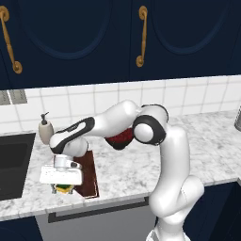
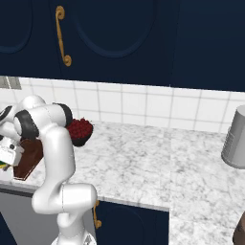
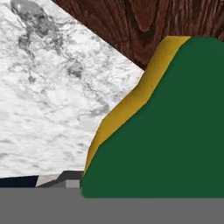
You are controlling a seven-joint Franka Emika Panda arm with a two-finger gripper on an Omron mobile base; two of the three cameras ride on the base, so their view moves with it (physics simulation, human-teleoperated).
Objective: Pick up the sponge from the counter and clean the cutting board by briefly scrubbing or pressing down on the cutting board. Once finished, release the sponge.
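Note:
The sponge, dark green over a yellow layer, looms very close in the hand view and hides the fingertips. My gripper hangs low over the counter's front part, shut on the sponge, just left of the cutting board's near end. In the hand view the reddish-brown cutting board lies beyond the sponge, and white marble counter fills the left. In the right base view the hand is at the far left edge, beside the board.
A black sink lies left of the hand, with a soap dispenser behind it. A dark bowl of red fruit stands behind the board, under my forearm. A grey canister stands far right. The counter's front edge is just below the hand.

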